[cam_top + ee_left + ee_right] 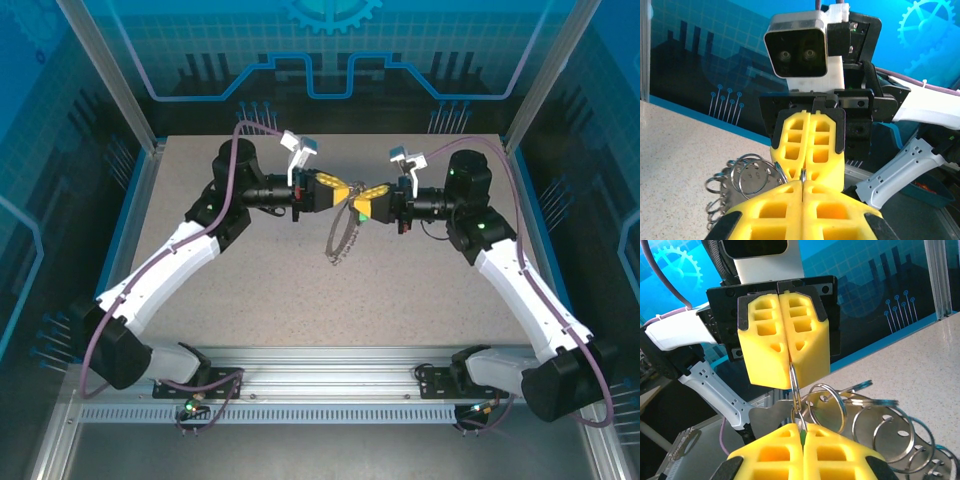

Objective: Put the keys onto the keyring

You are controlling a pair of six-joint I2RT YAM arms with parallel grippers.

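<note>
Both grippers meet tip to tip above the middle of the table. My left gripper [346,193] [803,187] is shut on the edge of a thin silvery ring of the keyring [803,175] [796,385]. From it a chain of silvery rings [340,242] [890,432] hangs in the air above the table. My right gripper [370,205] [803,434] is shut on the key, whose green head [802,427] [362,209] shows between its yellow fingers. The held ring runs from the left fingers [775,350] straight down to the green head, touching it. The key's blade is hidden.
A flat silvery metal tag [771,417] [757,176] with small holes hangs among the rings. The speckled table [250,290] lies below, fenced by blue walls and aluminium posts [110,75]. The arm bases sit on a rail [320,385] at the near edge.
</note>
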